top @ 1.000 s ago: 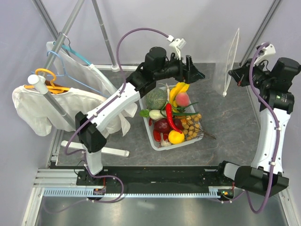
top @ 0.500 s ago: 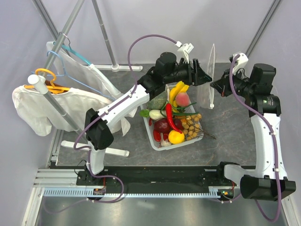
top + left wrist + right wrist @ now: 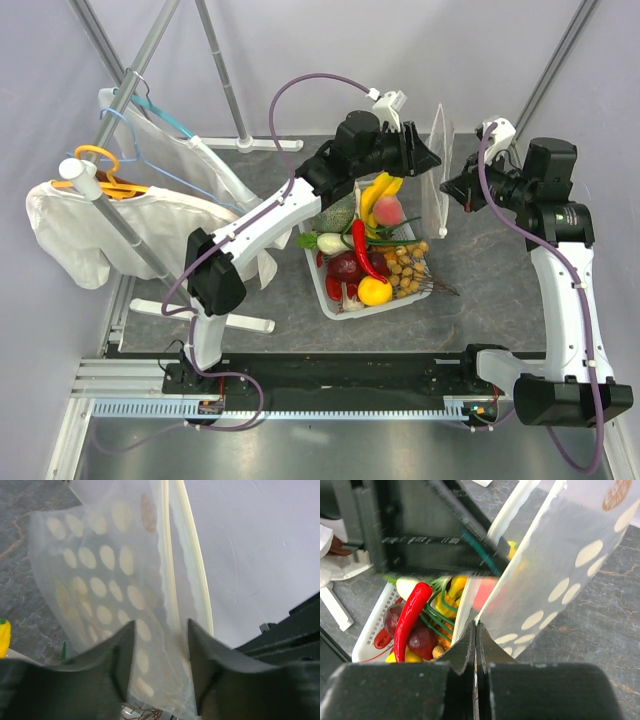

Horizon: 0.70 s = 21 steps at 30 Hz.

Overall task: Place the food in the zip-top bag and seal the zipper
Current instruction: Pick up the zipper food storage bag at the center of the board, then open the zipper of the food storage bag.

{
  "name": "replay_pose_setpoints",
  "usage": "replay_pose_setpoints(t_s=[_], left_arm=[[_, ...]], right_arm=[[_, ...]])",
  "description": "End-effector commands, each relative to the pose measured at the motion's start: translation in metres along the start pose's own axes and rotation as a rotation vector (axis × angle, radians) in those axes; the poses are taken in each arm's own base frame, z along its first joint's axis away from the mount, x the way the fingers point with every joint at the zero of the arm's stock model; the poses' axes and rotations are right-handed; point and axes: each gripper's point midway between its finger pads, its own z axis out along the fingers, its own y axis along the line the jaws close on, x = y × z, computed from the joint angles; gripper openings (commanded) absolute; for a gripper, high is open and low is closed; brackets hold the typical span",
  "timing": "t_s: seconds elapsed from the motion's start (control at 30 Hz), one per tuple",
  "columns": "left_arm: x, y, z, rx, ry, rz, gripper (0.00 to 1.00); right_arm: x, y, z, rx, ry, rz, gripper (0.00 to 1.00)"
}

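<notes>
The zip-top bag point(image 3: 437, 170) hangs upright and edge-on above the basket's far right corner. My right gripper point(image 3: 458, 188) is shut on its edge, as the right wrist view point(image 3: 476, 629) shows, with the dotted clear bag point(image 3: 560, 580) rising from it. My left gripper point(image 3: 425, 156) is open, and the bag point(image 3: 100, 580) passes between its fingers point(image 3: 112, 670). The zipper point(image 3: 192, 565) shows as pale strips along the bag. The food lies in the white basket point(image 3: 318, 275): a yellow banana bunch point(image 3: 380, 190) and a red chili pepper point(image 3: 362, 248), which the right wrist view point(image 3: 412, 612) also shows.
A clothes rack with white garments point(image 3: 90, 225) and hangers stands at the left, its base foot point(image 3: 225, 320) next to the basket. A slanted pole point(image 3: 220, 60) rises at the back. Dark stone tabletop point(image 3: 490, 280) lies right of the basket.
My right arm carried the bag leftward from the far right to the left gripper. My left gripper moved right, and the bag now sits between its open jaws.
</notes>
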Motion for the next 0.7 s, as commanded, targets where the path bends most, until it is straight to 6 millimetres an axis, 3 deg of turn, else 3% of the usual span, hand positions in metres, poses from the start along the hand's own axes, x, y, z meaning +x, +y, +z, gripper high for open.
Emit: replay_pose_setpoints(t_s=[0.0, 0.03, 0.1, 0.2, 0.27, 0.33, 0.47, 0.57, 0.67], left_arm=[[-0.008, 0.006, 0.002, -0.049, -0.025, 0.033, 0.33], [-0.005, 0.005, 0.001, -0.045, -0.012, 0.034, 0.18], [0.000, 0.005, -0.002, -0.039, 0.007, 0.034, 0.02], [0.001, 0.002, -0.007, -0.029, 0.013, 0.038, 0.02], [-0.002, -0.004, -0.008, -0.009, 0.009, 0.037, 0.02], [-0.003, -0.009, -0.009, 0.011, 0.009, 0.032, 0.02], [-0.005, -0.013, -0.009, 0.025, 0.005, 0.028, 0.02], [-0.003, -0.014, -0.009, 0.026, 0.009, 0.024, 0.02], [-0.001, -0.015, -0.009, 0.031, 0.015, 0.022, 0.02]], right_arm=[[-0.002, 0.001, -0.002, 0.008, -0.007, -0.038, 0.00], [-0.004, 0.001, -0.002, 0.013, -0.012, -0.030, 0.00], [-0.005, -0.006, -0.001, 0.048, -0.016, -0.014, 0.00], [-0.006, -0.015, 0.004, 0.097, -0.006, 0.072, 0.44], [-0.005, -0.018, 0.010, 0.094, 0.005, 0.129, 0.54], [-0.012, -0.020, 0.013, 0.100, -0.012, 0.159, 0.77], [-0.018, -0.014, 0.020, 0.048, -0.037, 0.197, 0.88], [-0.022, -0.011, 0.022, 0.022, -0.056, 0.197, 0.88], [-0.020, -0.023, 0.027, 0.074, -0.050, 0.214, 0.84]])
